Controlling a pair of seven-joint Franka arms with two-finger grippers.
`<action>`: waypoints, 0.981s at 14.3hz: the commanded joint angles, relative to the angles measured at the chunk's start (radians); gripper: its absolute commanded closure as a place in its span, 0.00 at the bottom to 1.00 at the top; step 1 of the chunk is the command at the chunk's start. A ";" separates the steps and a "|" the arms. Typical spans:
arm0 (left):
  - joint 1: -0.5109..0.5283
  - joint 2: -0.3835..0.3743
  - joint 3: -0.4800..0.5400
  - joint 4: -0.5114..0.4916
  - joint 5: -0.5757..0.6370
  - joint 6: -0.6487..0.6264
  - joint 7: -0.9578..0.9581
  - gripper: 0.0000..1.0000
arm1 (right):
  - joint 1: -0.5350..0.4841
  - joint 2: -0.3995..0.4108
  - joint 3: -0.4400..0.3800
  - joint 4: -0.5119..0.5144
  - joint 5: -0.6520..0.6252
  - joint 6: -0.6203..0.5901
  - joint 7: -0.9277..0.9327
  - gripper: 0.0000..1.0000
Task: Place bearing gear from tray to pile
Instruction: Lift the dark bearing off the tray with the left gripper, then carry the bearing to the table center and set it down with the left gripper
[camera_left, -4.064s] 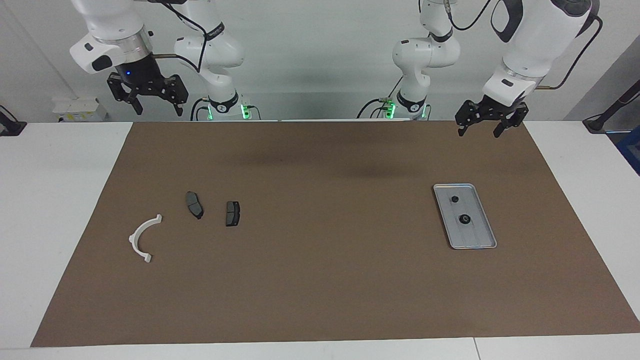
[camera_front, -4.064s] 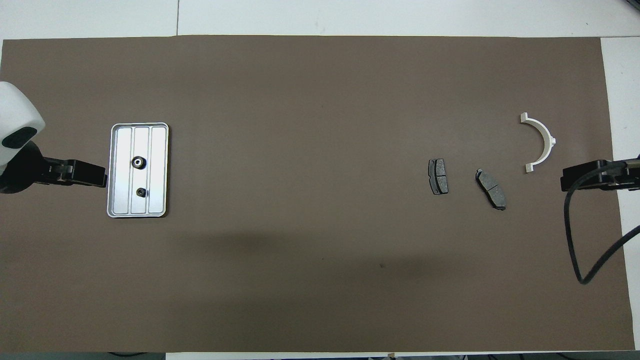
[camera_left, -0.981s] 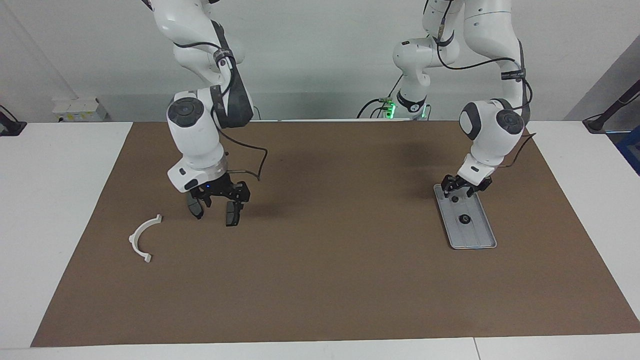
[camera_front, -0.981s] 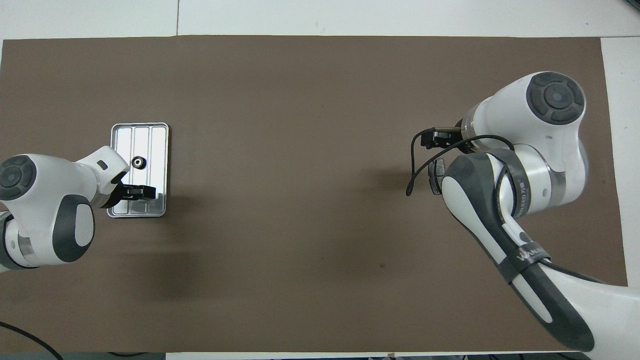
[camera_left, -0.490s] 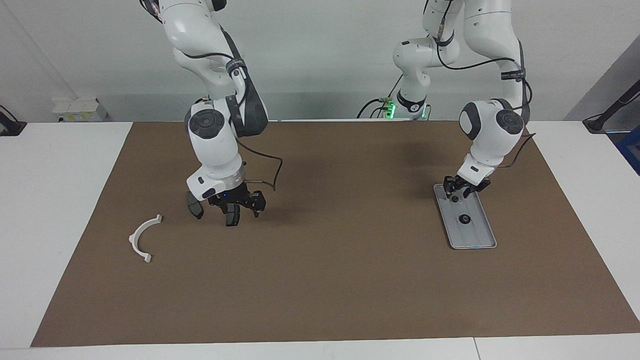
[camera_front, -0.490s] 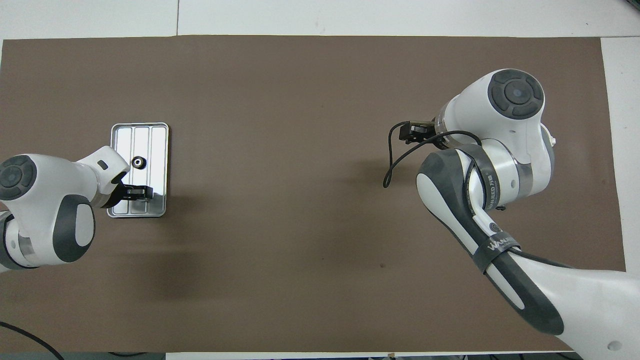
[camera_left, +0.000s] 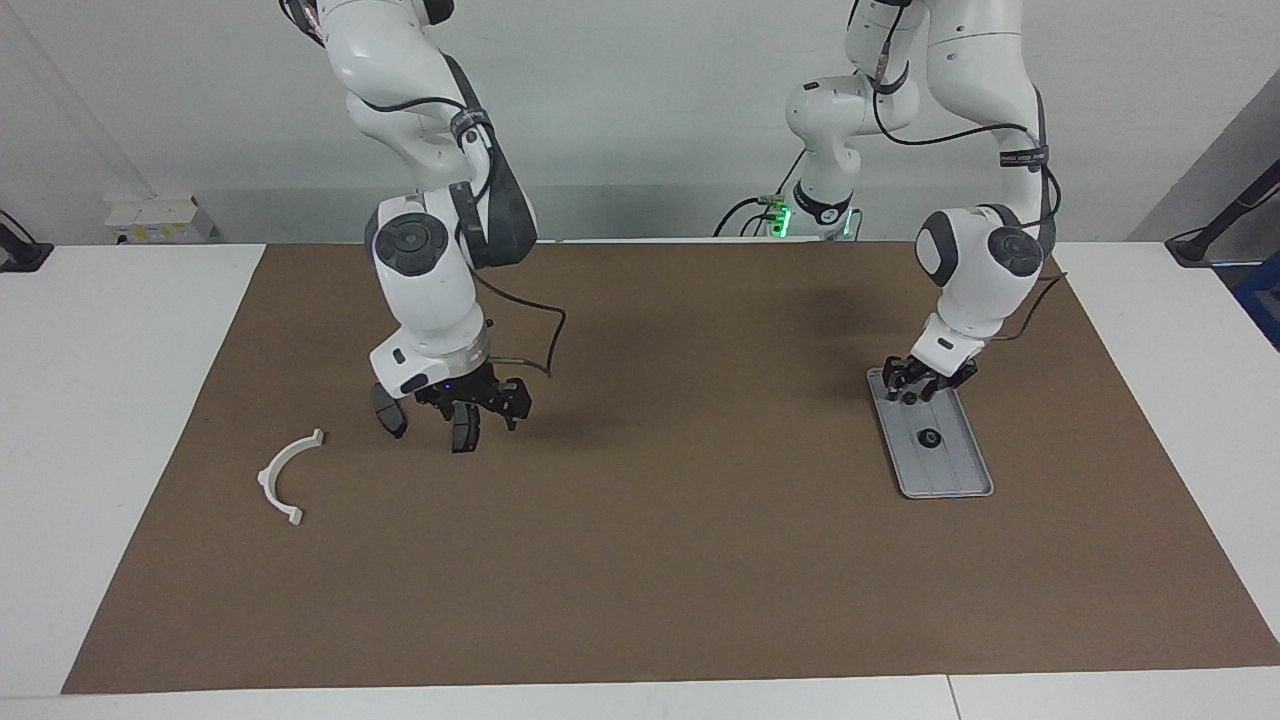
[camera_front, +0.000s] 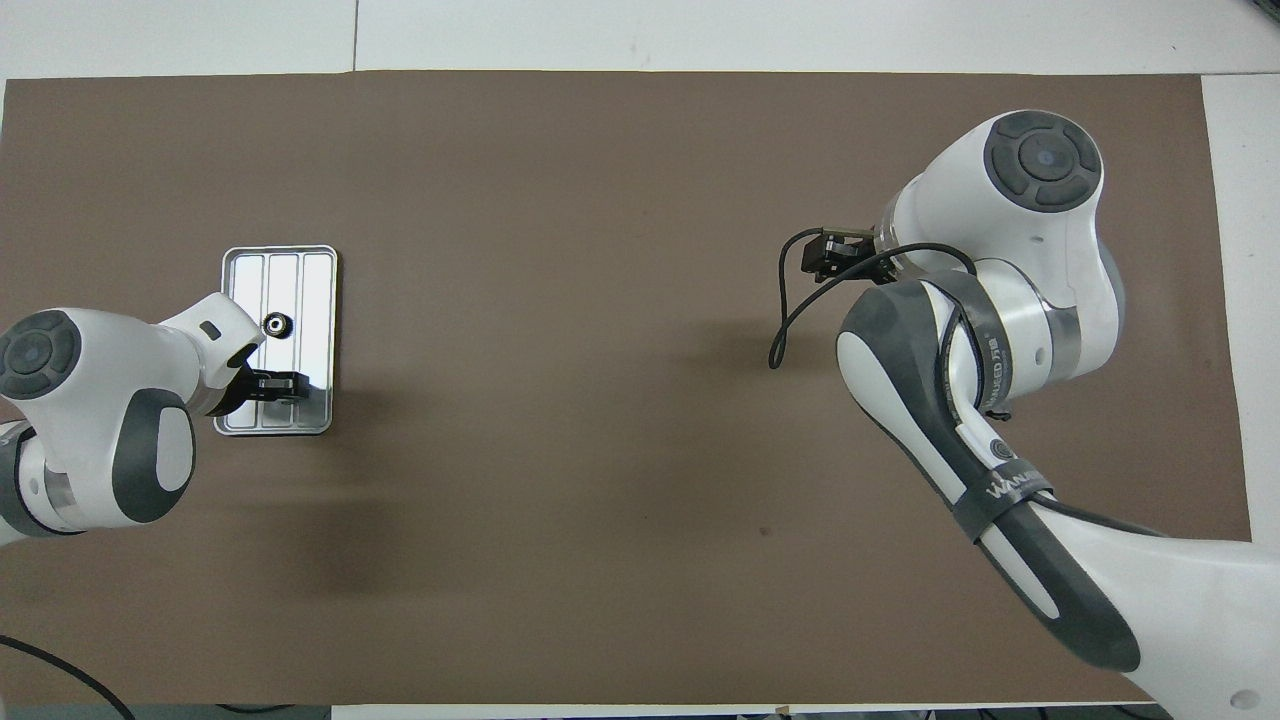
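Tray (camera_left: 950, 478) — silver-grey, ridged, lying on the brown mat (camera_left: 660, 560) toward the left arm's end of the table. Contents: two small dark gears; the larger gear (camera_left: 929, 438) sits free at mid-tray, untouched; the smaller gear, at the tray end nearer the robots, is covered by the gripper and cannot be made out.

Left gripper (camera_left: 922, 385) — lowered onto that nearer tray end, evidently placed to pinch the small gear there. Whether the fingers have closed on it cannot be told.

Pile — white bracket (camera_left: 287, 475) and two dark brake pads (camera_left: 390, 413) on the mat toward the right arm's end, well apart from the tray.

Right gripper (camera_left: 478, 410) — low over the brake pads, fingers spread wide, nothing held; probably posted there to receive or clear a spot.

Transfer not yet made.
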 joint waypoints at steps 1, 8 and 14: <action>-0.005 0.009 0.003 -0.002 -0.002 0.012 0.010 0.78 | -0.001 0.014 0.002 0.024 0.004 -0.007 0.017 0.00; -0.008 0.044 0.002 0.290 -0.003 -0.342 0.007 1.00 | -0.005 0.016 0.002 0.024 0.005 -0.003 0.014 0.00; -0.250 0.065 -0.003 0.580 -0.010 -0.600 -0.353 1.00 | -0.015 0.016 0.002 0.023 0.005 0.000 0.006 0.00</action>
